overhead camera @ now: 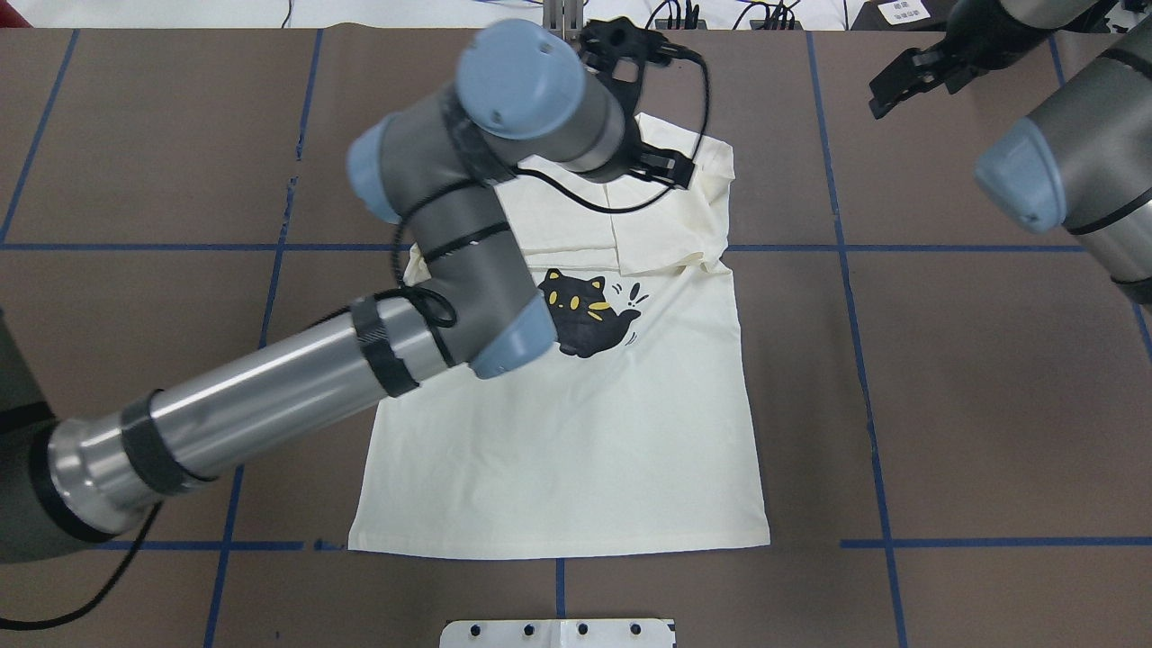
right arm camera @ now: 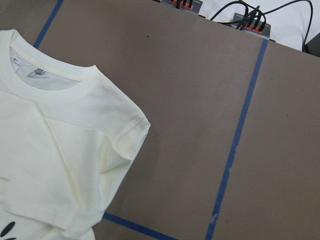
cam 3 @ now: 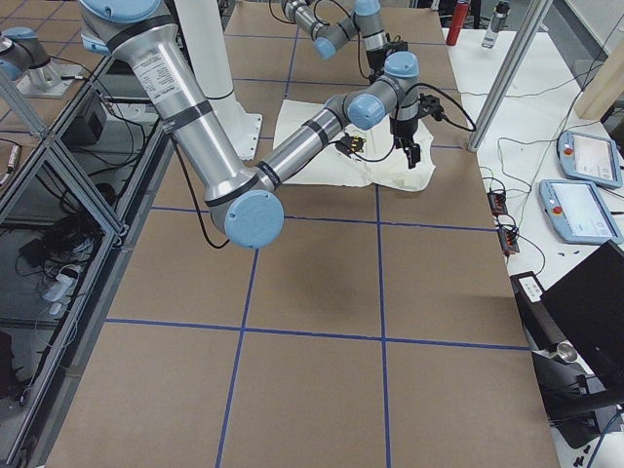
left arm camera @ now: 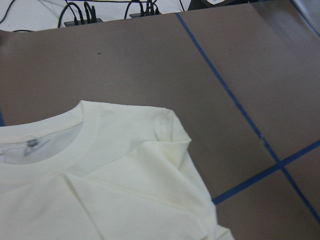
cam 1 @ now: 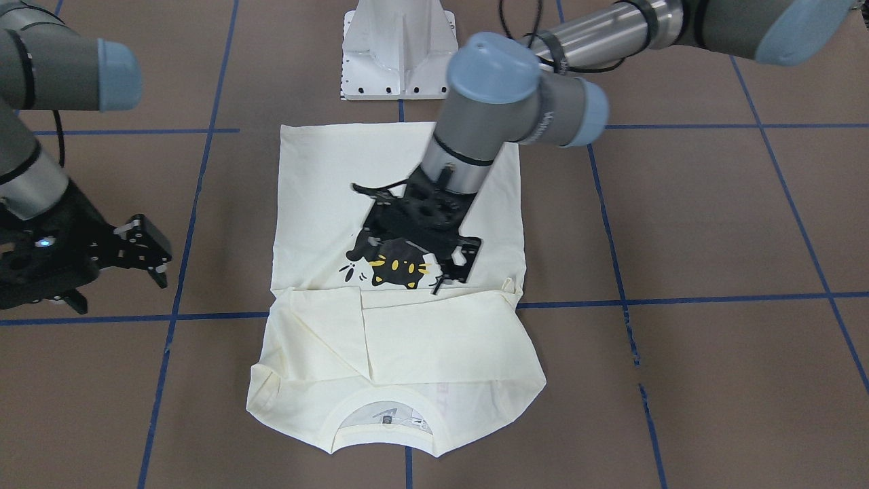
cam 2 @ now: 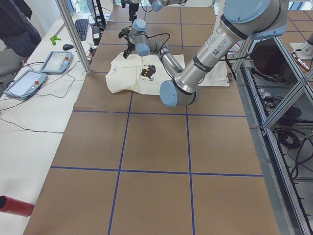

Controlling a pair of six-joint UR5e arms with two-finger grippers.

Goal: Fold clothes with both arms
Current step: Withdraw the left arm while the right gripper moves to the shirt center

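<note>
1. Plainly, from the front-facing camera the cream shirt [cam 1: 319,204] lies flat on the brown table [cam 1: 713,238]. Its hem is at 12 o'clock toward the white pedestal [cam 1: 399,47] and its collar [cam 1: 383,401] at 6, with the sleeves [cam 1: 326,333] folded in across the chest. The left gripper [cam 1: 451,272] hangs over the cat print [cam 1: 397,268]. It is black on black, but its jaws are wide open and do not touch the cloth. The right gripper [cam 1: 159,258], at 9 o'clock and well off the shirt, has its fingers spread and holds nothing.
2. Overhead, the shirt [overhead camera: 585,450] runs from 6 to 12 o'clock. The left gripper [overhead camera: 661,162] sits near 12 over the folded sleeves, its wrist hiding the fingers. The right gripper [overhead camera: 904,81], at 2 o'clock, is parted and empty.
3. From the table's left end, the shirt [cam 2: 124,78] lies at 11 o'clock.
4. From the right end, the shirt [cam 3: 390,175] lies at 1 o'clock.
5. On the left wrist camera, the shirt [left arm camera: 125,175] fills 7 o'clock.
6. On the right wrist camera, the shirt [right arm camera: 60,150] lies at 9 o'clock and a blue tape line [right arm camera: 240,130] at 3.
</note>
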